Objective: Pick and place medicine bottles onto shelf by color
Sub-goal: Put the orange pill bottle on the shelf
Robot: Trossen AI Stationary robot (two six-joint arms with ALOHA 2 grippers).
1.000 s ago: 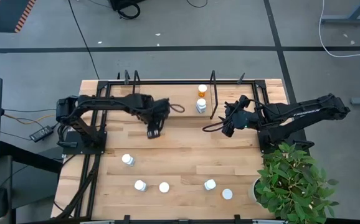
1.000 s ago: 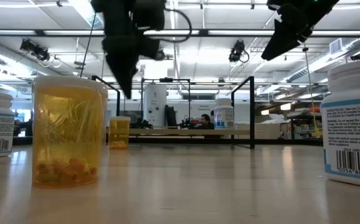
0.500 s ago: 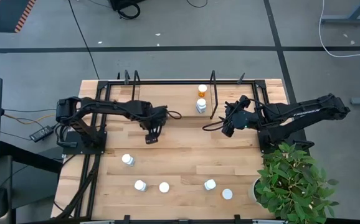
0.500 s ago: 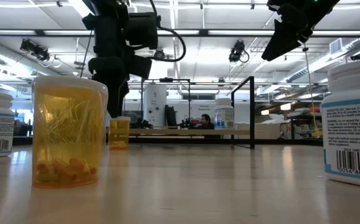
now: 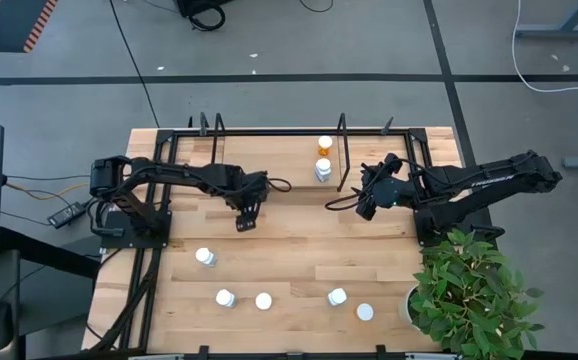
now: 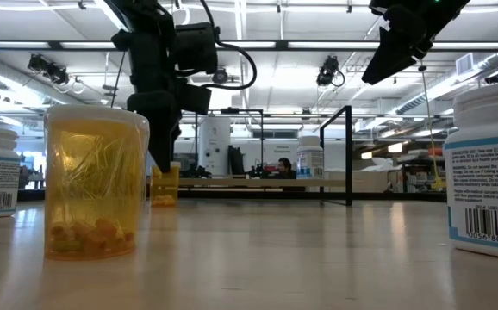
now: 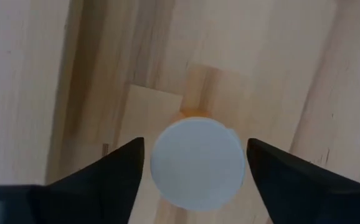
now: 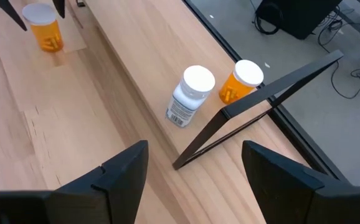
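Observation:
An orange medicine bottle with a white cap stands upright on the table, left of the middle. My left gripper points down over it, open, with one finger on each side of the cap and a thin gap at both sides. The low view shows this bottle below the fingers. On the shelf at the far edge stand an orange bottle and a white one. My right gripper hangs open above the table, right of the shelf, with nothing between its fingers.
Several white-capped bottles stand near the front edge. Black wire frames rise at the shelf's ends. A potted plant sits at the near right corner. Bare wood lies mid-table.
My left gripper has sunk straight down toward the orange bottle on the table, and its fingers now stand on either side of the cap. The bottle has stayed where it was.

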